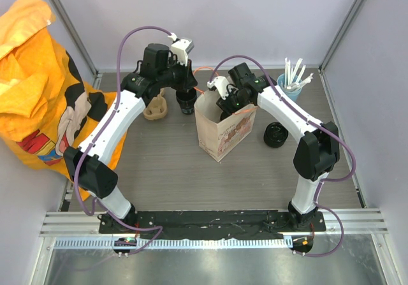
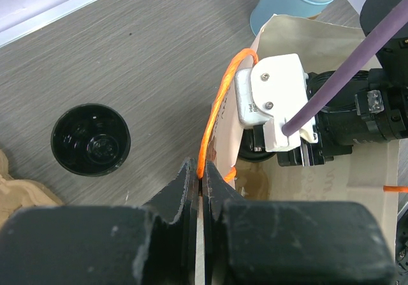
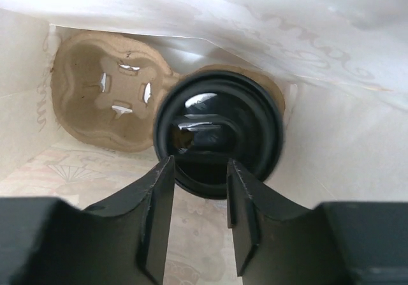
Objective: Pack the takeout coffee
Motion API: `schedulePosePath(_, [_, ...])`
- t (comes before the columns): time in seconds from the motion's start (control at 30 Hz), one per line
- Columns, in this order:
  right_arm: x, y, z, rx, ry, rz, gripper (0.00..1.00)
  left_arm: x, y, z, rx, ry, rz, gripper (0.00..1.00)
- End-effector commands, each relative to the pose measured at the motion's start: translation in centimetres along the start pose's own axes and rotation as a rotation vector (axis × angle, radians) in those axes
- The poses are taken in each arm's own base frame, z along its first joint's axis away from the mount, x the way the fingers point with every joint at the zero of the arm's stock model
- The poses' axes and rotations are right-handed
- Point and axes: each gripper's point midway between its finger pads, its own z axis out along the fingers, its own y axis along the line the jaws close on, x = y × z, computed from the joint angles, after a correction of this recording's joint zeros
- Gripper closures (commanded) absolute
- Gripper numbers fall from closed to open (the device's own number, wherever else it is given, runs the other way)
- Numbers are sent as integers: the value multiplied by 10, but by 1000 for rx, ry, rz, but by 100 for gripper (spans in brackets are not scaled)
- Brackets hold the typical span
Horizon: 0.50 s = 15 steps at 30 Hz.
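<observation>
The brown paper bag (image 1: 220, 135) stands open mid-table. My left gripper (image 2: 203, 170) is shut on the bag's orange handle (image 2: 213, 106) at the bag's left rim (image 1: 193, 88). My right gripper (image 3: 199, 164) is open inside the bag, its fingers apart just in front of a black lidded coffee cup (image 3: 220, 129). That cup sits in a brown pulp carrier (image 3: 108, 100) on the bag's floor. A second black cup (image 1: 185, 102) stands on the table left of the bag and also shows in the left wrist view (image 2: 90, 139). A third black cup (image 1: 276, 134) stands right of the bag.
Another pulp carrier (image 1: 155, 108) lies left of the second cup. A light-blue cup of white straws (image 1: 290, 84) stands at the back right. An orange cloth bag (image 1: 44, 87) fills the left side. Grey walls enclose the table.
</observation>
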Motion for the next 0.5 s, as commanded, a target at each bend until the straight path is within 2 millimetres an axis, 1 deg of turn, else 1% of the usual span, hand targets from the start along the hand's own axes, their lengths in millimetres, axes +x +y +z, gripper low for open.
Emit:
schedulePosePath(0.0, [-6,-11,-24,63,-25,11,55,-22,-5,-17,3,-78,15,96])
schedulePosePath(0.33, [-15,-17,-39,96,-53,-1,36,-21,-4,-17,2,-78,16,96])
schedulePosePath(0.47, [-18,-18,-43,104,-59,-4,31,-21,-5,-17,3,-78,15,96])
